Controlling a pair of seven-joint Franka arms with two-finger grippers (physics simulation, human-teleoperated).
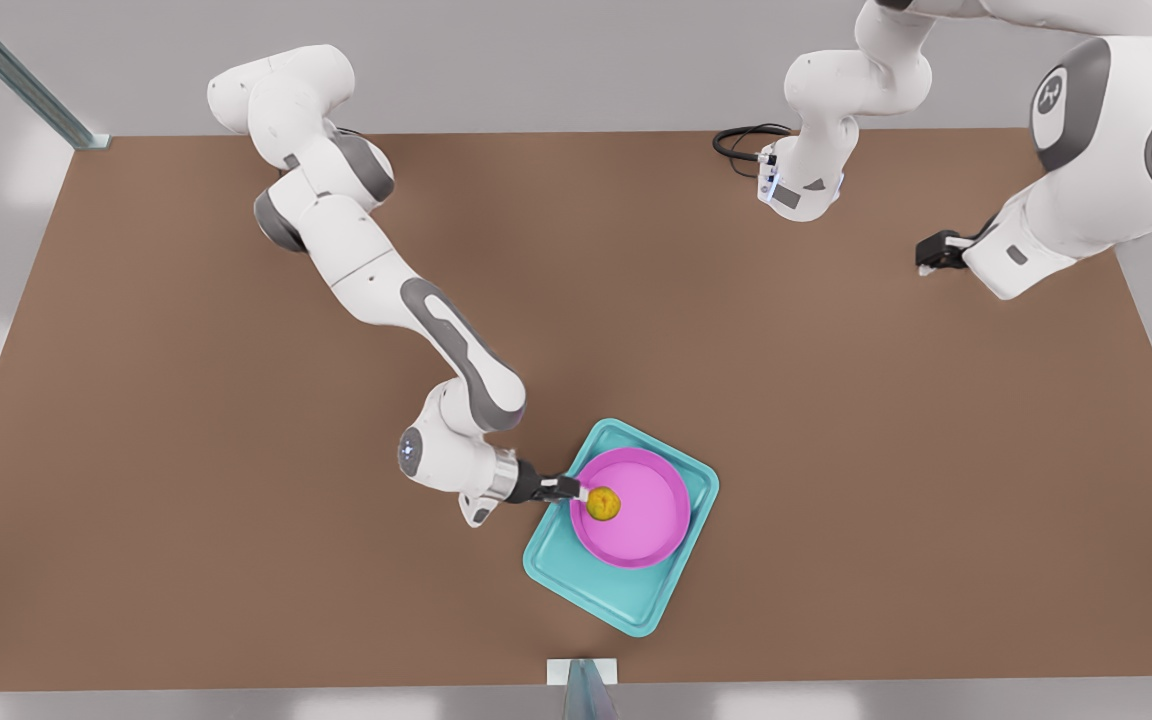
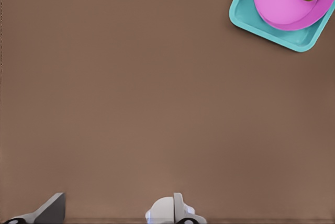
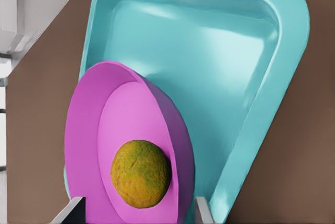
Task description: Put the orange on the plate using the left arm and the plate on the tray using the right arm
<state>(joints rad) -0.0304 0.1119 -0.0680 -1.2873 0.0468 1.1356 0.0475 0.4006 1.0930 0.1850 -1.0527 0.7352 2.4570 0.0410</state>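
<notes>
The magenta plate (image 1: 641, 520) lies on the turquoise tray (image 1: 626, 600), toward the tray's far end. The orange (image 1: 603, 503) rests inside the plate, close to its rim. My right gripper (image 1: 574, 489), on the arm at the front view's left, sits at that rim beside the orange. In the right wrist view its fingers (image 3: 76, 211) stand wide apart, open, on either side of the plate (image 3: 104, 130) and orange (image 3: 140, 173). My left gripper (image 1: 936, 252) waits open, high at the front view's right, far from the tray (image 2: 246, 17).
The brown table (image 1: 186, 450) spreads wide around the tray. A black cable (image 1: 741, 143) lies by the far arm base. A small white bracket (image 1: 581, 671) sits at the near table edge, just beyond the tray.
</notes>
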